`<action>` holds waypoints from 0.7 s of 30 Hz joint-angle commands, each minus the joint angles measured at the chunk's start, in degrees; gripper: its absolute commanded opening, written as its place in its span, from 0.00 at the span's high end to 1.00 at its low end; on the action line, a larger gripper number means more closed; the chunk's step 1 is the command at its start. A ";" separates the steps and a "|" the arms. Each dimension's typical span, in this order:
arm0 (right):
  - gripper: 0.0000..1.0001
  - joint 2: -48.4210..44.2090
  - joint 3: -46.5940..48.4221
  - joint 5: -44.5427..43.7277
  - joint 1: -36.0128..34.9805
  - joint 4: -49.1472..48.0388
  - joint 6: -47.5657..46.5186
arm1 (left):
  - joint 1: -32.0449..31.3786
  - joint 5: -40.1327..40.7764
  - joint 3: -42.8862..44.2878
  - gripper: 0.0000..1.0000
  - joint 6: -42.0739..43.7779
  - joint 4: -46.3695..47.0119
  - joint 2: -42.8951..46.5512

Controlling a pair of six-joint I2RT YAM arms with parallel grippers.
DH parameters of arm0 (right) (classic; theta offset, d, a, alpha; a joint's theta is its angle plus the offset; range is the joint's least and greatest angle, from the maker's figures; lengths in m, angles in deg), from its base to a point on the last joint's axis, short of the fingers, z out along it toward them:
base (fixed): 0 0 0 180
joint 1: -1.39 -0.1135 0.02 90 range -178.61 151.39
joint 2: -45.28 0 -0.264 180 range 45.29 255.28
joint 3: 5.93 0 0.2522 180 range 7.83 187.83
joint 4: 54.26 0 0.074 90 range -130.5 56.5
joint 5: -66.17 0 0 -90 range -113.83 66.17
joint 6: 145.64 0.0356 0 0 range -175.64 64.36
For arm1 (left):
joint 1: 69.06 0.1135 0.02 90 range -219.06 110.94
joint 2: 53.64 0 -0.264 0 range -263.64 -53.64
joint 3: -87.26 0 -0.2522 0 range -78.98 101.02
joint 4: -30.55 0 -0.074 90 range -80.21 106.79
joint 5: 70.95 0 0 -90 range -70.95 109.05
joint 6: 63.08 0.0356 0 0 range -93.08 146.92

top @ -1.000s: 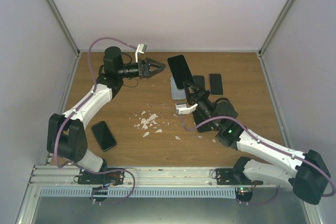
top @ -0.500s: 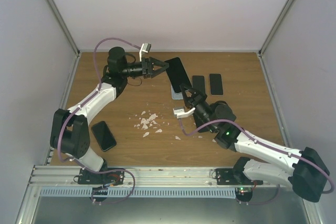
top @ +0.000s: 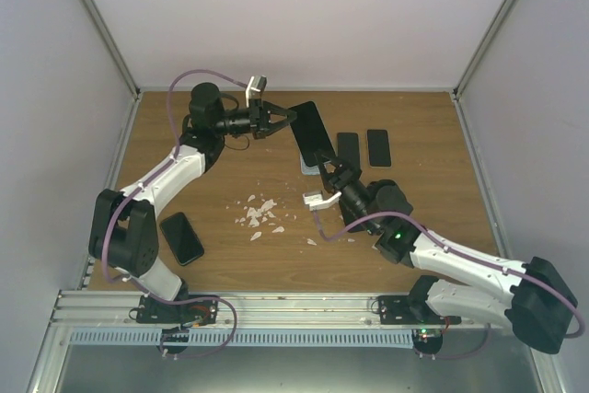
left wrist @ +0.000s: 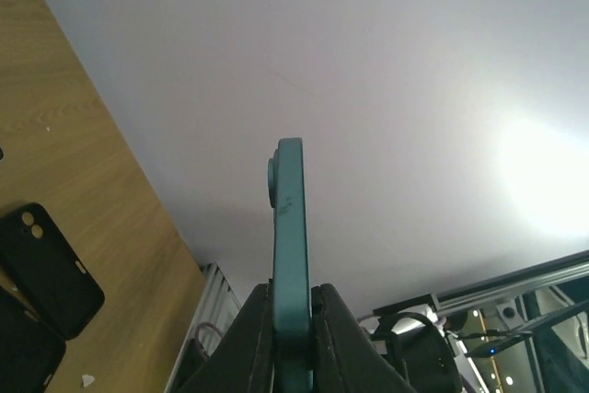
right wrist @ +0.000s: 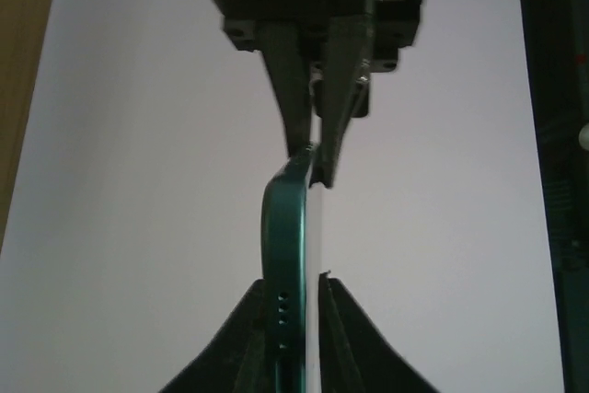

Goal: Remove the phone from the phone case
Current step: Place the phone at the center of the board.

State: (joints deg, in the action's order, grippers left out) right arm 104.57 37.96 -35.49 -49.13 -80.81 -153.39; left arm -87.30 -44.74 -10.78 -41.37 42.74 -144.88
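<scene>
The phone in its teal phone case is held in the air over the back middle of the table, between both arms. My left gripper is shut on its upper left edge; in the left wrist view the fingertips press both faces of the case. My right gripper grips the lower end, its fingers tight against the teal back and the pale front. The left gripper's fingers show at the far end in the right wrist view.
Two dark phones and a pale grey case lie on the table behind the right arm. A black phone lies near the left arm's base. White scraps are scattered mid-table. A black case lies below.
My left gripper swung right to the phone's upper edge and closed on it. The right arm drew the phone slightly down and toward the left gripper.
</scene>
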 commanded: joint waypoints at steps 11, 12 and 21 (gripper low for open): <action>0.31 -3.08 -1.83 0.56 2.03 0.16 6.16 | 3.88 0.82 -2.47 1.00 4.21 4.88 0.88; 0.28 -3.38 -1.97 0.65 2.46 0.63 6.50 | 4.02 0.63 -2.86 1.00 4.70 4.51 0.89; 0.00 -6.99 -3.58 2.10 8.85 7.25 12.55 | 3.95 -0.92 -5.77 1.00 16.84 -3.57 -0.60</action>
State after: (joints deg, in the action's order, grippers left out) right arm 99.79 35.43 -34.62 -42.97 -76.55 -145.11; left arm -83.15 -44.39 -15.85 -31.66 40.49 -144.97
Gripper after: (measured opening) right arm 0.984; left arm 0.082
